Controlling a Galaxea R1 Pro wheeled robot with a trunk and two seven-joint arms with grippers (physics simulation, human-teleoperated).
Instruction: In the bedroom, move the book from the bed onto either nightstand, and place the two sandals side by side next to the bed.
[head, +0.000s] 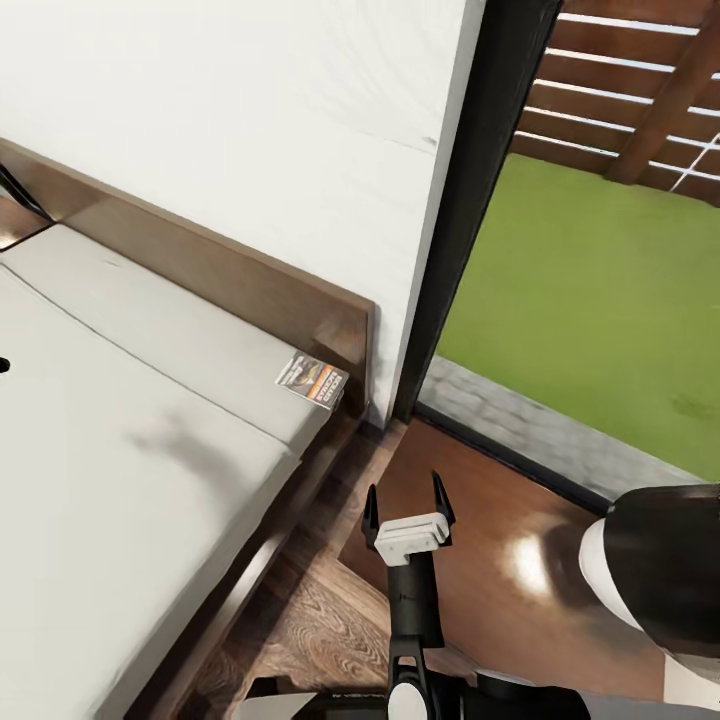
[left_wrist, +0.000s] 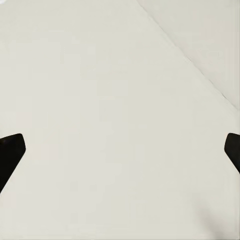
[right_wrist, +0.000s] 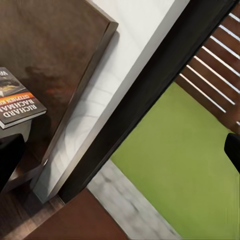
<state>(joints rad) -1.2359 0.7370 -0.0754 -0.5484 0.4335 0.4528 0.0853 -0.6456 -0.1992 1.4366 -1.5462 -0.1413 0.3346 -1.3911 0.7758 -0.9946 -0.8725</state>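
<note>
Bed (head: 120, 420), one book (head: 312, 380), corner.

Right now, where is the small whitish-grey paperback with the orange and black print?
The paperback lies on the pale mattress at its far right corner, against the dark wooden headboard, beyond the open right gripper.

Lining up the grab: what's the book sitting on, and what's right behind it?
The book lies flat on the mattress at the bed's corner, with the dark headboard right behind it. Whatever lies beneath its cover is hidden.
</note>
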